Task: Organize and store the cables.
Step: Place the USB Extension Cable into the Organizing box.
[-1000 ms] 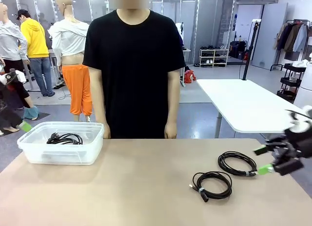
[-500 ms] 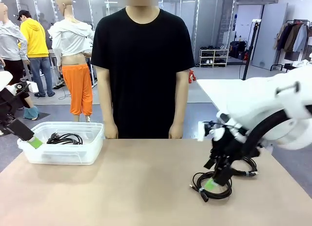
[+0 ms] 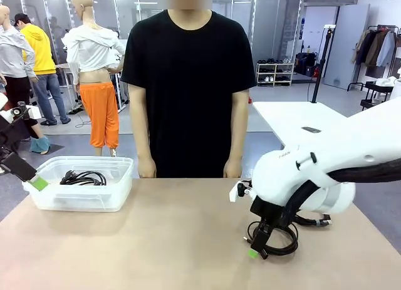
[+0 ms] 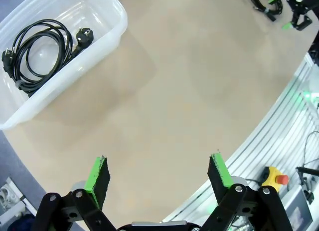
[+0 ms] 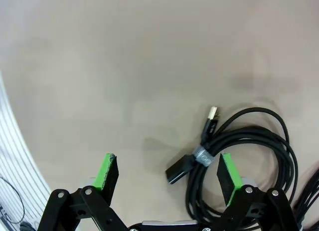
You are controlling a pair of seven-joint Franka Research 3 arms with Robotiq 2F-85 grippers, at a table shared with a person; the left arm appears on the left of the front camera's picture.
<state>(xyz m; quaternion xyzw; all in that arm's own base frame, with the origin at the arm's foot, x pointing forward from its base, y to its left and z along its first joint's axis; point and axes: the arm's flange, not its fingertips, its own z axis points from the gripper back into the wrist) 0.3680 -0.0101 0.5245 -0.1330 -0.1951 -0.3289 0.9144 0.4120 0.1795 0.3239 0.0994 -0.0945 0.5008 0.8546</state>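
Currently the right pincer (image 5: 167,163) hangs wide open and empty just above the worktop (image 3: 175,240). Its jaws straddle the tie and plug end of the near coiled cable (image 5: 202,154), and one pad sits over the loop itself. A second coil (image 3: 318,221) lies just behind, partly hidden by the arm. Risk: closing here may pinch only the plug or one strand, so the coil could dangle, slip out or drag its neighbour. The left pincer (image 4: 158,172), also open and empty, hovers beside the clear bin (image 3: 81,199), which holds one stored cable (image 4: 82,37).
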